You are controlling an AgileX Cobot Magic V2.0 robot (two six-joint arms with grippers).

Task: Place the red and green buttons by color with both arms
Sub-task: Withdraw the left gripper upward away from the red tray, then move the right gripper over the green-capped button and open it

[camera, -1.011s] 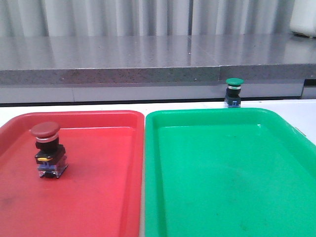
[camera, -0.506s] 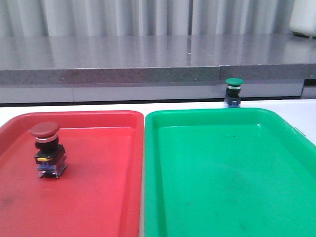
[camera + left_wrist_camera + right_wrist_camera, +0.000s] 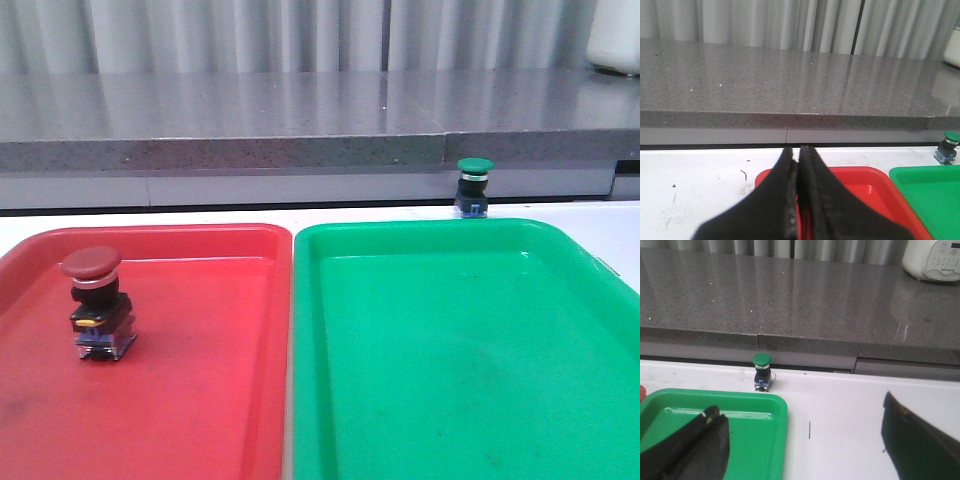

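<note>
A white table (image 3: 200,215) carries a red tray (image 3: 200,400) on the left and a green tray (image 3: 460,380) on the right, set side by side. The green button (image 3: 474,188) stands upright on the tabletop just beyond the green tray's far rim.

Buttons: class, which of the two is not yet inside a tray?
The green button. It stands on the white table just behind the green tray, while the red button already stands inside the red tray.

Kitchen-like room, speckled grey stone counter (image 3: 300,120), white appliance (image 3: 932,260), curtains (image 3: 790,22)
</note>
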